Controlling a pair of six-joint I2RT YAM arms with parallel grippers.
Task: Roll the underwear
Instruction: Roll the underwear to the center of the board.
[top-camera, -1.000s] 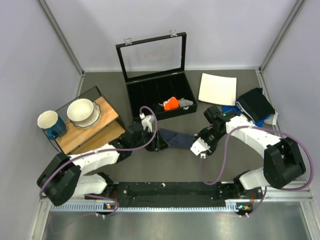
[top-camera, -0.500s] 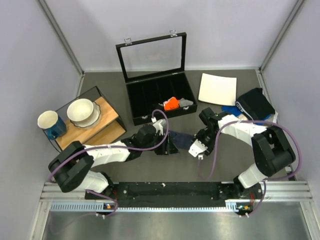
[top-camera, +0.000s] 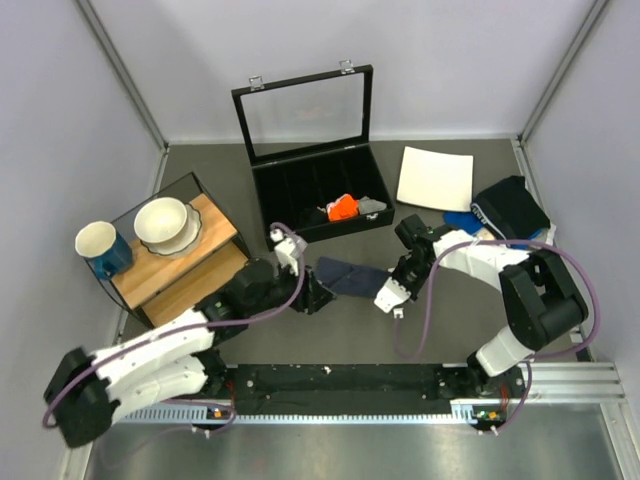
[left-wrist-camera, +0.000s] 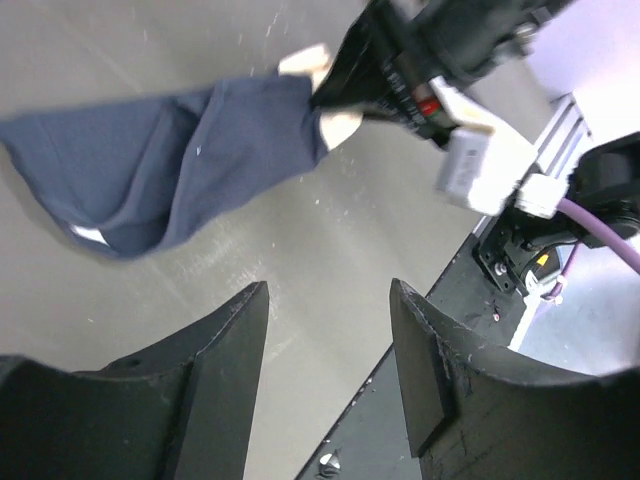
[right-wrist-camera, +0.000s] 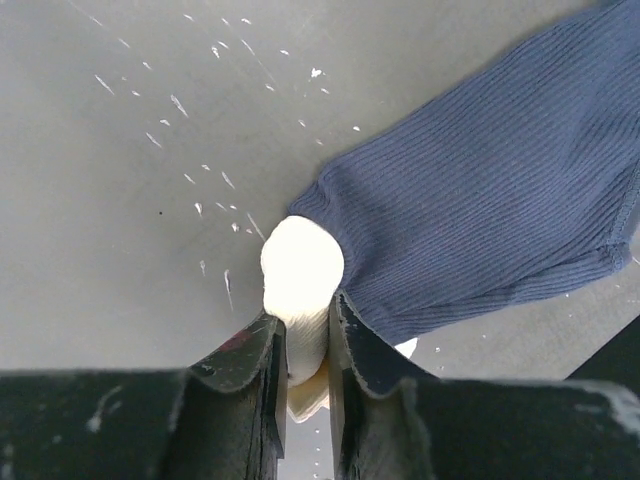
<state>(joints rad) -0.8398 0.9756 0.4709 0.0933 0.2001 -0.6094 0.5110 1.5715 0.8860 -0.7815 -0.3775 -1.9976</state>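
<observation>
Where the dark grey table lies bare in front of the open black case, the underwear is spread flat between the two grippers. Its long axis is set roughly left to right across the table, with the left end a little farther from the arm bases. The pale waistband is turned to the right, and that bunched end is pinched between the closed fingers of the right gripper. The left gripper is held just beside the navy left end, its fingers spread apart and nothing seen between them but table. Half a second ago the left gripper was farther right, over the cloth; it has been drawn back, while the right gripper has hardly moved.
</observation>
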